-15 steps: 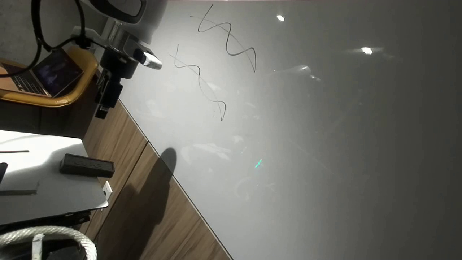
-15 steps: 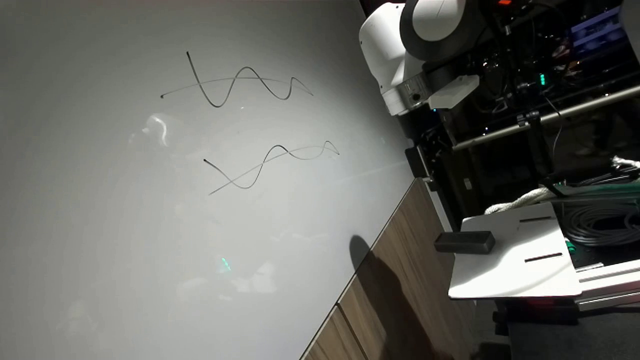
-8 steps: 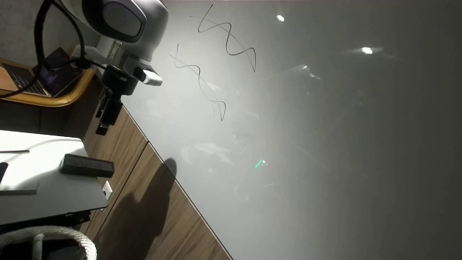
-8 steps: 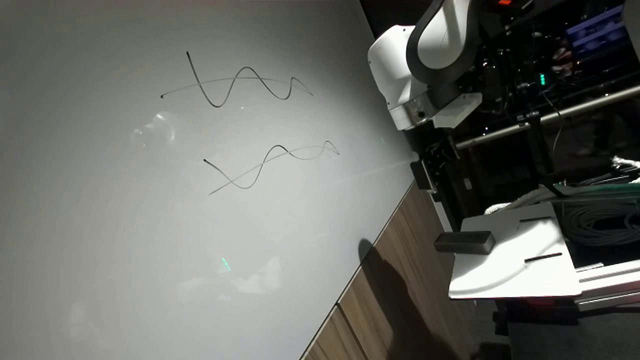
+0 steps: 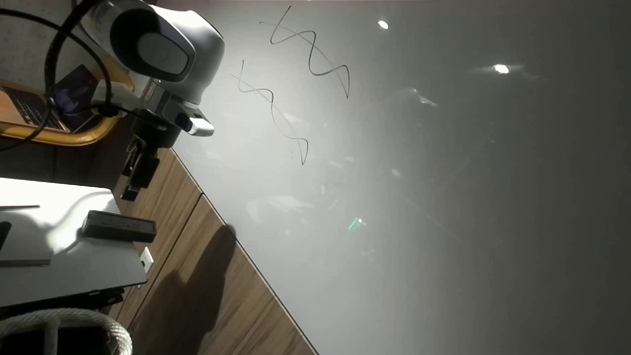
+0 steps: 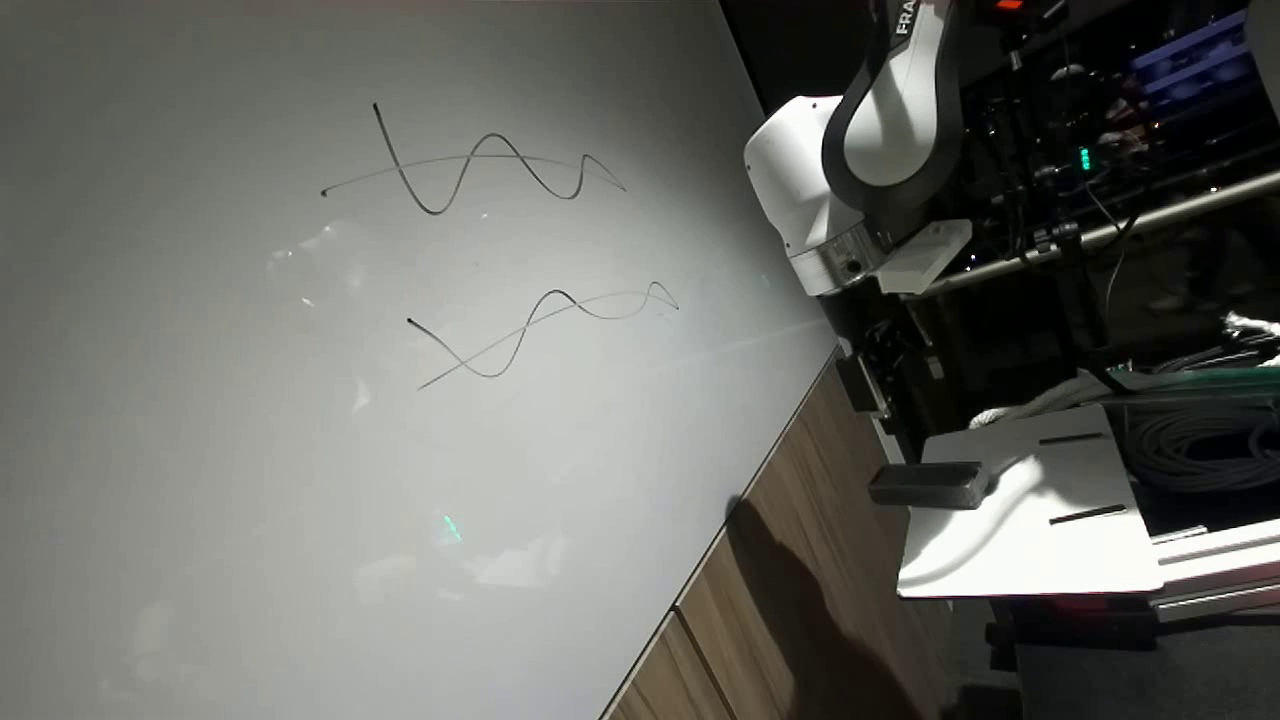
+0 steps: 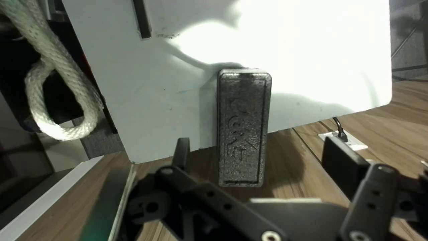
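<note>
The gripper (image 7: 263,160) has its jaws spread wide, its 2 fingers (image 7: 344,164) standing on either side of a black block (image 7: 245,127) in the wrist view. In both exterior views a gap shows between the fingertips and the block. The block lies flat on a white plate (image 7: 157,107), its near end in the wrist view jutting past the plate's edge over wood-grain panelling (image 7: 411,113); raised lettering (image 7: 239,134) runs along its upper face (I can't read it with certainty). Behind the gripper, the white and dark robot arm (image 6: 800,185) slants in from the top of an exterior view.

The plate has 2 dark slots (image 6: 1087,515) and a patch of hard light (image 7: 321,60) broken by curved shadow. Close by its side a pale rope (image 7: 62,132) bends into a loop. On the panelling, near the plate's lower edge in the wrist view, a white outlet (image 7: 356,144) has a black plug (image 7: 342,135) in it. The arm's broad shadow (image 5: 197,296) falls across the same wood.

Farther off spreads a large, glossy grey board (image 5: 468,222), meeting the panelling along a straight edge and bearing 2 wavy black strokes (image 6: 493,135), each crossed by a thinner line (image 6: 360,181). Bright reflections (image 5: 501,69) spot its surface. In an exterior view, an open laptop (image 5: 24,106) sits on a yellow seat (image 5: 74,140) beyond the gripper.
</note>
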